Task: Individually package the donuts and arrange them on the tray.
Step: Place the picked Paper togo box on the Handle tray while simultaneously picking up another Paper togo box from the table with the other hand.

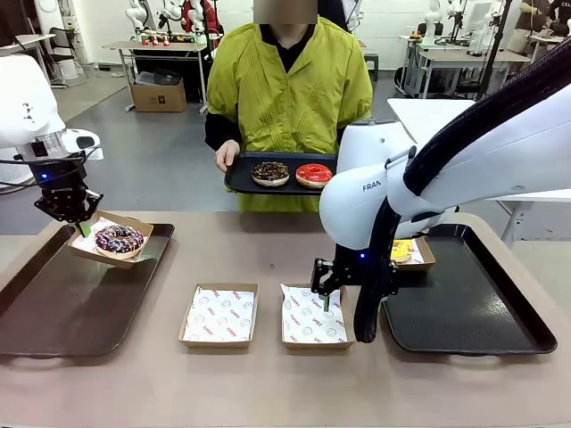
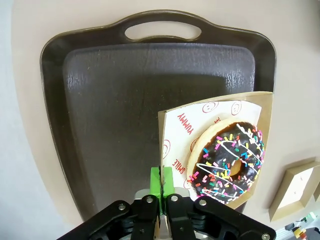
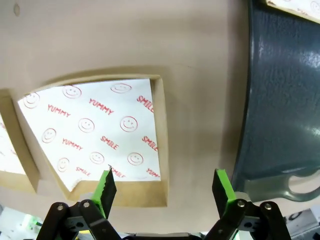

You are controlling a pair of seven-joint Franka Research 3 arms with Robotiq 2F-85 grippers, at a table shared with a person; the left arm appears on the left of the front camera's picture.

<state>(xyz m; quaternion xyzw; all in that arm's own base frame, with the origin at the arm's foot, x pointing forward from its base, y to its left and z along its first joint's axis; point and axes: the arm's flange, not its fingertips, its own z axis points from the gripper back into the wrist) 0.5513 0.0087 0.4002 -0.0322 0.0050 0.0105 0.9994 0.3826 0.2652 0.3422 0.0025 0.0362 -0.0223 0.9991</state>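
- Empty boxes [image 1: 219,315] at 6 o'clock; my right end effector [image 1: 326,283] spread above one.
- Left end effector [image 2: 161,176] pinches box [image 2: 182,125] with sprinkled donut [image 2: 229,161] over 9 o'clock tray [image 2: 100,100].
- Yellow donut [image 1: 401,251] boxed at 3 o'clock; chocolate donut [image 1: 269,173], red donut [image 1: 313,175] unboxed at 12: looks halfway.

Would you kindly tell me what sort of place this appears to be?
Probably a robotics lab staged as a bakery counter: worktables and a cardboard carton on the grey floor behind, while a person in a smock holds a tray of donuts.
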